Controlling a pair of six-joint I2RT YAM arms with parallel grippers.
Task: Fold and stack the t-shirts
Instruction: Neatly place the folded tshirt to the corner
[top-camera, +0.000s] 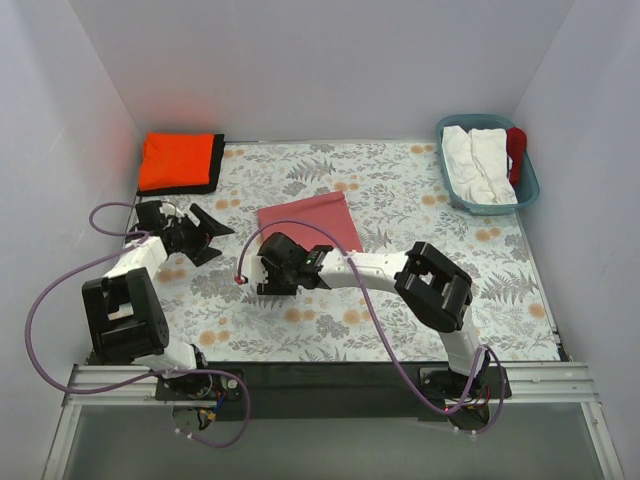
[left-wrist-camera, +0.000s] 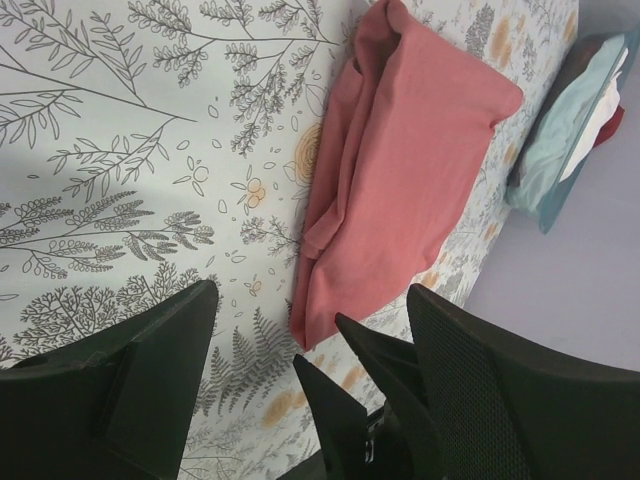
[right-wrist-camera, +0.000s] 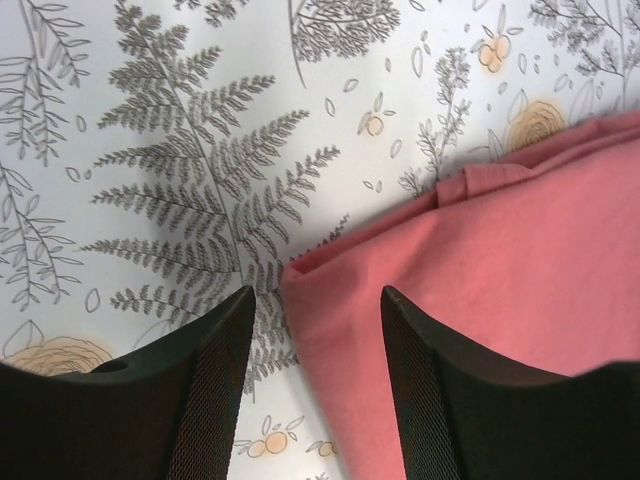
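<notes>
Rose-red shirt at table centre; right gripper jaws apart astride its corner; left gripper jaws apart near left edge

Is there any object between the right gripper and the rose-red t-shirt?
Nothing visible stands between them. The right gripper has its fingers apart at a corner of the rose-red t-shirt, with only the floral table cover beside it.

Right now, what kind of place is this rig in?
Probably a lab test cell, not a home: plain white walls on three sides, two robot arms bolted to a metal rail at the near edge, and a pink shirt and a laundry basket on a floral tablecloth.
</notes>
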